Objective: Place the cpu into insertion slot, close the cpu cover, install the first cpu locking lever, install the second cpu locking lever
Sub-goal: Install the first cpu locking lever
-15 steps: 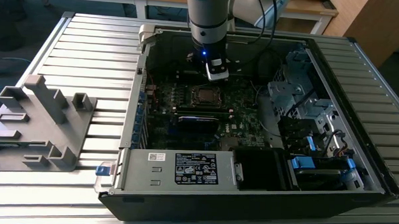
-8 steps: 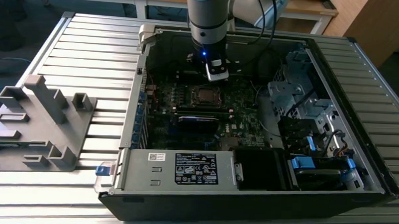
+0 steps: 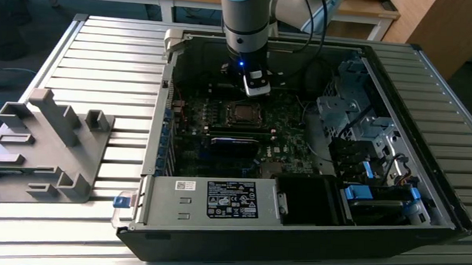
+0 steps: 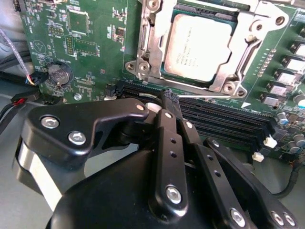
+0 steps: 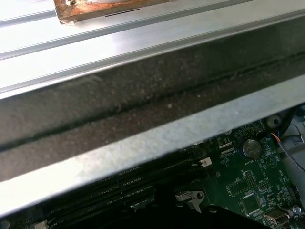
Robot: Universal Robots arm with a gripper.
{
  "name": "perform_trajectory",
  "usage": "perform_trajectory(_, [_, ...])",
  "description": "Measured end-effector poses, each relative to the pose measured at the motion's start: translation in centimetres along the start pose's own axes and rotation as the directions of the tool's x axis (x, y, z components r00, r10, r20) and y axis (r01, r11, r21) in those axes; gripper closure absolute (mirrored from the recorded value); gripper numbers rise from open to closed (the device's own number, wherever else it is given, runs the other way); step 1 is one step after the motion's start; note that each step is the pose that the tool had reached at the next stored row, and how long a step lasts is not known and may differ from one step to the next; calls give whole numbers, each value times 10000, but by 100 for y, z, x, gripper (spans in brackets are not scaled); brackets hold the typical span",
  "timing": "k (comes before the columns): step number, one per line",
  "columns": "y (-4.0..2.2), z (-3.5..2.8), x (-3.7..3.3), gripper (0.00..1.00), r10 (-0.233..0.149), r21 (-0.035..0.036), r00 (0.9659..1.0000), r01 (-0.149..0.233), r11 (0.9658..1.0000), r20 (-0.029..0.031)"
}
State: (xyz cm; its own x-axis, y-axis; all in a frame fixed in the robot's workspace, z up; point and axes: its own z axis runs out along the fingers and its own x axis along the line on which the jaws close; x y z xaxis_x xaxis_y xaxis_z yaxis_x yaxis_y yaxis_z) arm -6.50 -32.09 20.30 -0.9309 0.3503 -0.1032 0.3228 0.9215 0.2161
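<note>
Hanging inside the open computer case [image 3: 295, 243], the hand [image 3: 256, 92] sits just at 12 o'clock of the insertion slot [image 3: 242, 113] in the exterior view. Second wrist view: fingers [image 4: 167, 119] pressed together, nothing seen between them, tip over the black memory slots [image 4: 224, 117] beside the socket. Seated in the slot lies the cpu [image 4: 200, 45], silver face up, with small dark print. Flat around the chip lies the cpu cover [image 4: 153, 47], the face showing through its window. A thin lever rod [image 4: 209, 95] runs along the frame edge nearest the hand. At 6 o'clock of the slot, the power-supply box [image 3: 218, 199] carries a black label [image 3: 232, 198] with white print. Case rests on a slatted metal tabletop [image 3: 105, 57].
</note>
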Motion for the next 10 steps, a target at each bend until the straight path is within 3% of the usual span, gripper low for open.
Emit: perform_trajectory(10, [-1, -13, 11, 89, 7, -13, 10000, -7, 10000, -1])
